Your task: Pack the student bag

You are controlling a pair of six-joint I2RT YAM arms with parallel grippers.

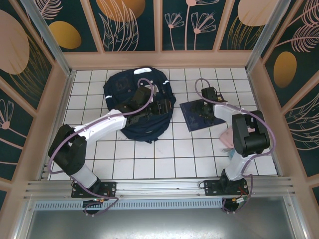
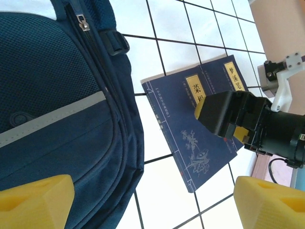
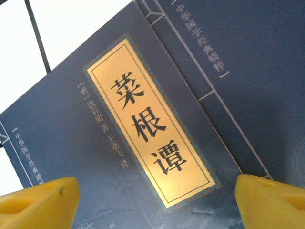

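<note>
Books staged beside bag, both grippers wide, nothing held yet
Student bag [image 1: 122,89] lies flat on tiled table [image 1: 149,159], left-centre, zip pull [image 2: 84,22] near its top edge; can't tell if main compartment is open. L gripper [image 2: 152,206] hovers over bag's right edge, fingers spread, empty, prob. placed to hold or part the fabric. R gripper [image 3: 155,206] sits low over dark blue booklet [image 3: 62,143], fingers wide either side of its gold title label [image 3: 147,124], second booklet [image 3: 257,71] alongside. Looks lined up for a pick; books lie just beside bag, so short carry
</note>
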